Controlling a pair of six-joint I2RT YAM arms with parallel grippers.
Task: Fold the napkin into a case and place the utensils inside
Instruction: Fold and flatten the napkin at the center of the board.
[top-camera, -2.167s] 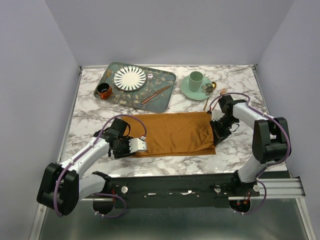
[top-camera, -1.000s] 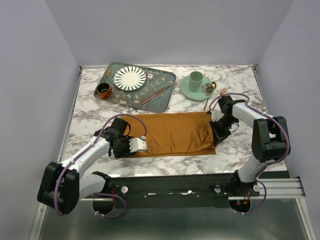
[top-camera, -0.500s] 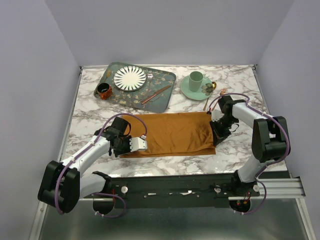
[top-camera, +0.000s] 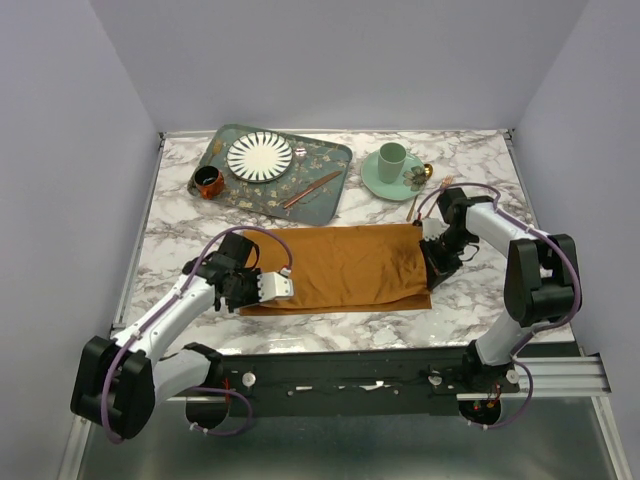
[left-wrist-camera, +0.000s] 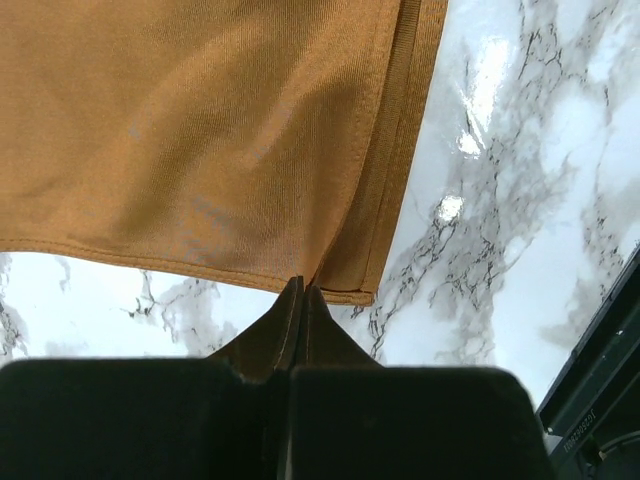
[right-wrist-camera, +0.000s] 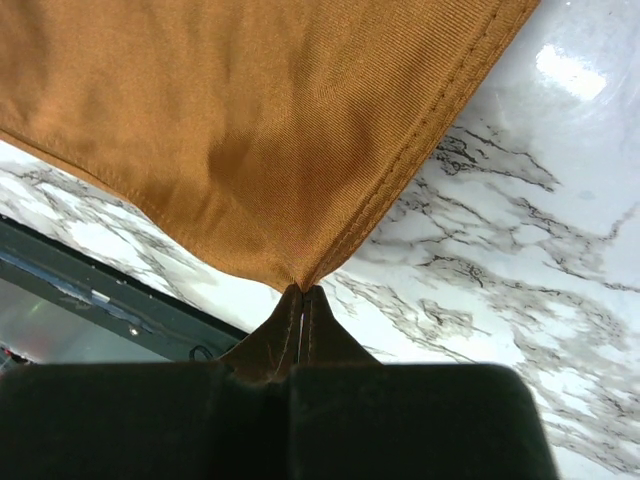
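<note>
The rust-orange napkin (top-camera: 345, 268) lies folded into a wide rectangle on the marble table. My left gripper (top-camera: 283, 288) is shut on the napkin's near-left corner (left-wrist-camera: 200, 120), and a doubled hem shows beside its tips (left-wrist-camera: 303, 285). My right gripper (top-camera: 432, 262) is shut on the napkin's right corner (right-wrist-camera: 250, 110), which bunches at its tips (right-wrist-camera: 302, 290). A copper knife-like piece (top-camera: 312, 189) lies on the tray. A fork (top-camera: 413, 207) lies on the table beyond the right gripper. A spoon (top-camera: 427, 172) rests by the saucer.
A patterned green tray (top-camera: 330, 205) at the back left holds a striped plate (top-camera: 260, 156) and a small orange cup (top-camera: 208, 182). A mint cup (top-camera: 391, 160) stands on a saucer at the back right. The black front rail (top-camera: 400, 375) runs along the table's near edge.
My left gripper has shifted slightly with the corner, and the napkin's near-left edge now reaches further left. My right gripper has barely moved.
</note>
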